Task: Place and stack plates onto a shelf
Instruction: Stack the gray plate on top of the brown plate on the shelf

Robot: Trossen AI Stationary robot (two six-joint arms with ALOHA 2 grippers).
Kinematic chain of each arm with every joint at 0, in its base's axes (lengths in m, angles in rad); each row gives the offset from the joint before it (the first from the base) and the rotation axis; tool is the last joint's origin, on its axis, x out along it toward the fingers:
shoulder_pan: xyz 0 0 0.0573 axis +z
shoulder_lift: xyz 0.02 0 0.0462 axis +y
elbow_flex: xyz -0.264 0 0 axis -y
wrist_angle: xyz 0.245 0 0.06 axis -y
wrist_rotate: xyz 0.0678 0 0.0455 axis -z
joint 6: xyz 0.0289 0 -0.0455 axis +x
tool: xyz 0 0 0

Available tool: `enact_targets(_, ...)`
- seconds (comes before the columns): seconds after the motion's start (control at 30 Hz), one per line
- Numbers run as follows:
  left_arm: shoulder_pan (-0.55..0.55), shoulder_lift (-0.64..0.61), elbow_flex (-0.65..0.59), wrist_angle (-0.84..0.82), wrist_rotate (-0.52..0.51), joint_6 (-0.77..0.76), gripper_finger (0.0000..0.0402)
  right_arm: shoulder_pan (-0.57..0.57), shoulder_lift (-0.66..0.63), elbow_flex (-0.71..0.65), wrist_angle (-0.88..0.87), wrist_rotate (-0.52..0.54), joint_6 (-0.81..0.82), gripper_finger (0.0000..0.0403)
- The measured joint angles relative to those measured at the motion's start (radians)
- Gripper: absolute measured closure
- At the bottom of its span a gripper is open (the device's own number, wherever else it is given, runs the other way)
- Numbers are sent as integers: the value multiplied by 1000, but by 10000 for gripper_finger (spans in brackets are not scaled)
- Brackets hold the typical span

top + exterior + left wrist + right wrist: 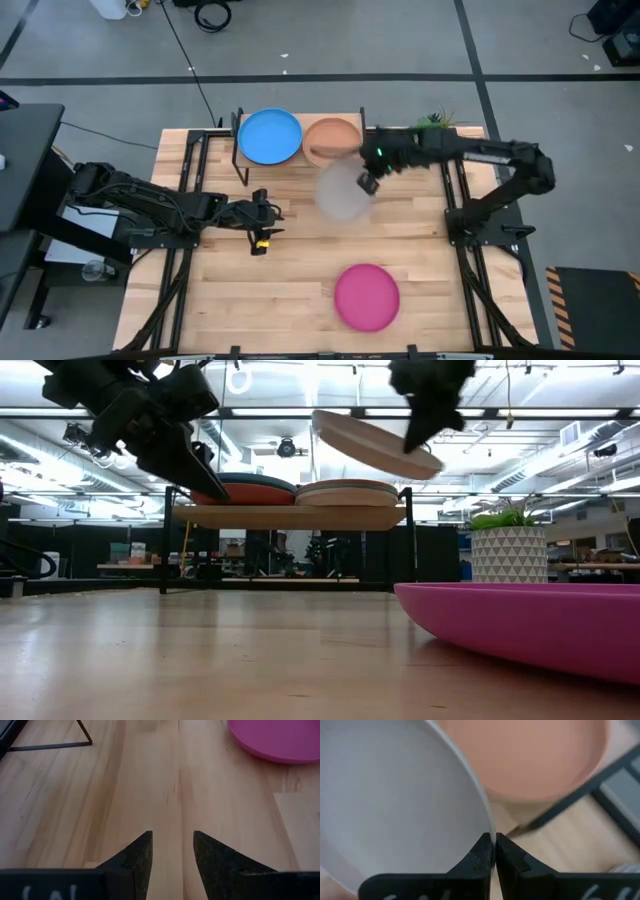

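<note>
My right gripper (367, 183) (493, 851) is shut on a grey plate (342, 190) (375, 442), in the air just in front of the shelf (290, 516). On the shelf lie a blue plate (270, 135) above an orange one (245, 490), and beside them a peach plate (332, 140) (530, 755) topping a second stack. A pink plate (366, 296) (275, 737) lies flat on the table near the front edge. My left gripper (262, 222) (172, 855) is open over bare table, left of the grey plate, and holds nothing. My right gripper pinches the grey plate's rim (487, 827) between its two fingers, on the plate's right side. The fingers come slanting down from the table's right. The plate is lifted clear and tilted, its held side lower than its free side (325, 420).
A potted plant (435, 120) (510, 550) stands on the table right of the shelf. The shelf's black legs (240, 160) (82, 735) stand at the table's far middle. Bare wood lies between the shelf and the pink plate.
</note>
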Motion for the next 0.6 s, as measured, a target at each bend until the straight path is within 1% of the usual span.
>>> enact_targets(0.2, -2, 0, 0, -34, 0, -11, 251, -161, 107, 205, 17, -47, -184, 381)
enact_targets(0.33, -11, 0, 0, -58, 1, -37, 251, -264, 171, 304, 35, -115, -256, 383)
enact_targets(0.47, -16, 0, 0, -79, 1, -63, 251, -352, 231, 341, 75, -228, -292, 380)
enact_targets(0.6, -16, 0, 0, -86, 1, -90, 251, -422, 288, 341, 98, -308, -313, 378)
